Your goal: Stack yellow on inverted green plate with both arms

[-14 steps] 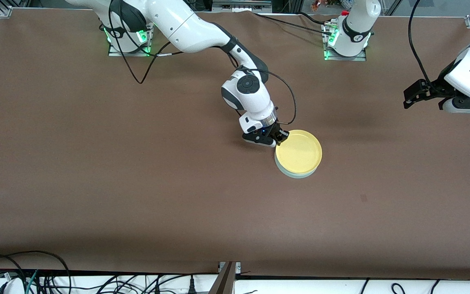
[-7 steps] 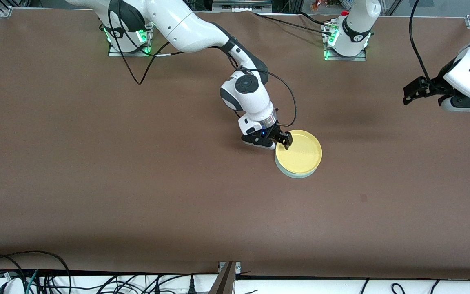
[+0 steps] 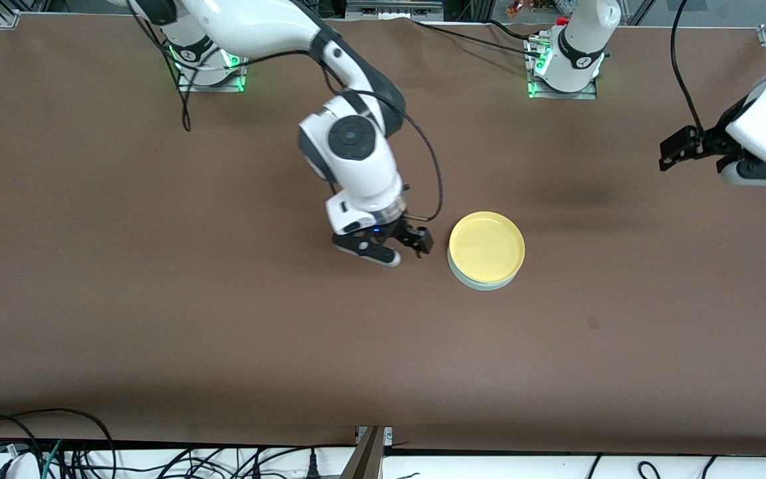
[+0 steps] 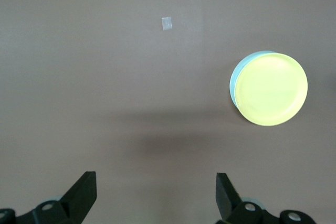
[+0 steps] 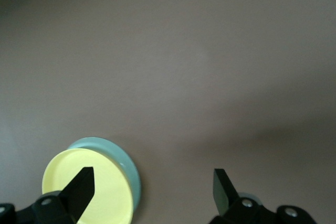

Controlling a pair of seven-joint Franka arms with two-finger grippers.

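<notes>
Brown table: yellow on green plate, tape bit nearby.

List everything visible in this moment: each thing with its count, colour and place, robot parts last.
yellow plate: one, bright yellow, resting on the green plate, mid-table.
green plate: one, pale mint green, on the table under the yellow plate, only its edge showing.
table: one, brown surface.
small mark: one, pale patch on the table, nearer the front camera than the plates.
cables: several, dark, along the table edge nearest the front camera.
right gripper: one, black, fingers open, empty, over the table beside the plates.
left gripper: one, black, fingers open, empty, waiting at the left arm's end of the table.
</notes>
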